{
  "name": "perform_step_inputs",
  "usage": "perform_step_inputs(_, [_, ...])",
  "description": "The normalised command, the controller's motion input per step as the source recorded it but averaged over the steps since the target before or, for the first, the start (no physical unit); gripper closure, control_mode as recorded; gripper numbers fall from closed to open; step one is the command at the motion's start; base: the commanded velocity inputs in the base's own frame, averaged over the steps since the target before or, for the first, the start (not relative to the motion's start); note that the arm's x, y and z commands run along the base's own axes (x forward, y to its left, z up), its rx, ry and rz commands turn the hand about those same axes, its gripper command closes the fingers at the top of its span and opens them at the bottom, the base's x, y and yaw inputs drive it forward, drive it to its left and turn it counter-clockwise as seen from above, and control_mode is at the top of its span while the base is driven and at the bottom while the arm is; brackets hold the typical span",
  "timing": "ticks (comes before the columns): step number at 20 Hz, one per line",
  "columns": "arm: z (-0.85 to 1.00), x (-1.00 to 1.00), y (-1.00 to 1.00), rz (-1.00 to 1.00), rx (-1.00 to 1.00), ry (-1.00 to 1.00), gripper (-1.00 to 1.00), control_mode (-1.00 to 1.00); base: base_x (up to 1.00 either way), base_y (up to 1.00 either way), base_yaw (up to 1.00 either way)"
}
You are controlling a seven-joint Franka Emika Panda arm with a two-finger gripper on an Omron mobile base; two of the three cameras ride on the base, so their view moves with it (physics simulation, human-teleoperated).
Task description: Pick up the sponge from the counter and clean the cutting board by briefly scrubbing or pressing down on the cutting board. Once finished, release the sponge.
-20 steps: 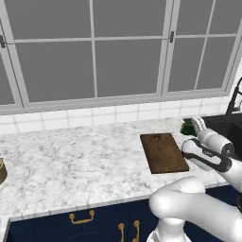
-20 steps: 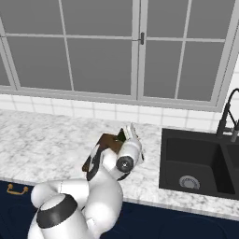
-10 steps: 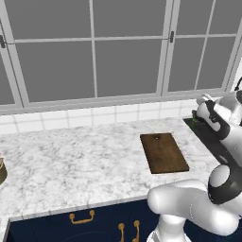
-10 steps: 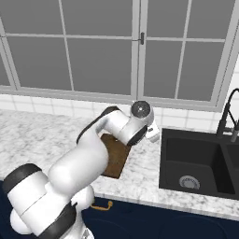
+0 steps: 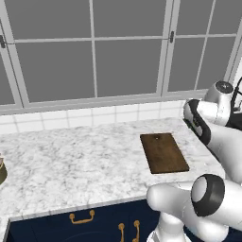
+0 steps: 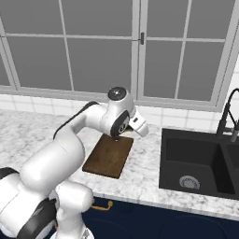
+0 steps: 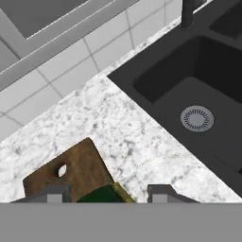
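Note:
The dark brown cutting board (image 5: 164,152) (image 6: 108,156) lies on the marbled counter (image 5: 71,160), with its hole (image 7: 61,170) near the far short edge. In the hand view the green sponge (image 7: 99,194) with a yellow edge is held between my fingertips, above the counter. My gripper (image 7: 108,191) is closed on the sponge, one fingertip on each side. In the right base view the gripper (image 6: 116,137) points down at the board's far edge.
A black sink (image 6: 196,161) (image 7: 198,94) is set into the counter right of the board, with a dark faucet (image 6: 228,116) behind it. White tiles and a window run along the back. A brown object (image 5: 2,171) sits at the counter's far left.
The arm has unfolded from low in front and reached out over the board's far corner by the sink. In the last half second the hand has clearly moved and turned.

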Motion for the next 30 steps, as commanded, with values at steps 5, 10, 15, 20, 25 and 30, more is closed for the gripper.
perform_step_inputs(5, [-0.94, -0.08, 0.66, 0.03, -0.1, 0.1, 1.0, -1.0, 0.0, 0.0, 0.0])
perform_step_inputs(10, [-0.56, 0.11, 0.25, 0.01, -0.07, 0.21, 1.0, -1.0, 0.0, 0.0, 0.0])
perform_step_inputs(15, [-0.27, 0.0, 0.14, 0.0, -0.04, 0.05, 1.0, -1.0, 0.0, 0.0, 0.0])
perform_step_inputs(20, [-0.21, 0.0, 0.23, 0.02, 0.0, 0.1, 1.0, -1.0, 0.0, 0.0, 0.0])
perform_step_inputs(25, [-0.43, 0.04, 0.35, 0.02, 0.0, 0.1, 1.0, -1.0, 0.0, 0.0, 0.0])
perform_step_inputs(30, [-0.41, 0.1, 0.27, 0.0, 0.0, 0.03, 1.0, -1.0, 0.0, 0.0, 0.0])
